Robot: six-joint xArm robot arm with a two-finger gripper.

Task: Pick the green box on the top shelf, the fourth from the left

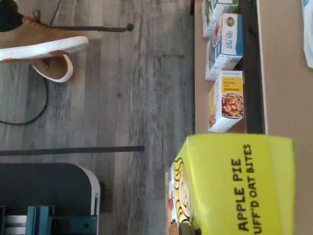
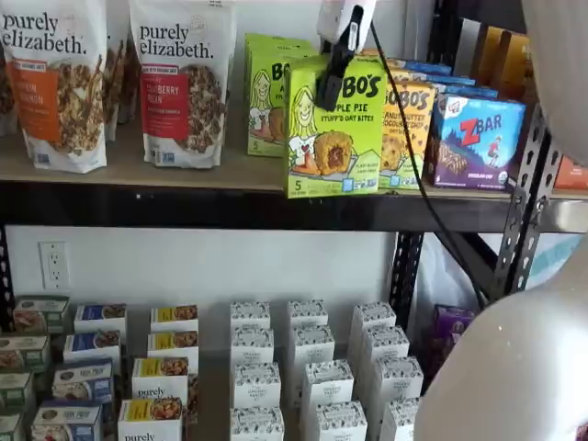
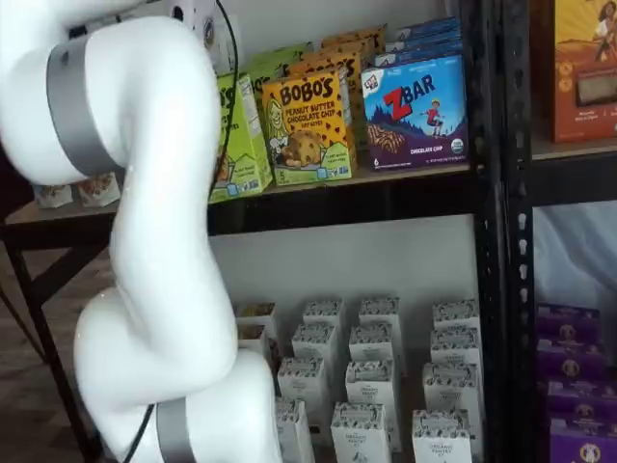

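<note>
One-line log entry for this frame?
gripper: shut on lime-green Bobo's carton | carton: tilted, overhanging light-tan top shelf's front edge | phase: pulling out

The green box point(image 2: 334, 127) is a lime-green upright carton with a cartoon blonde girl, a filled pastry picture and "Apple Pie Stuff'd Oat Bites" lettering. It stands at the front edge of the top shelf point(image 2: 138, 170), a light-tan board with a black front beam, its base overhanging that edge slightly.

Pincer point(image 2: 329, 84) at shelf height, fingers side-on
</note>
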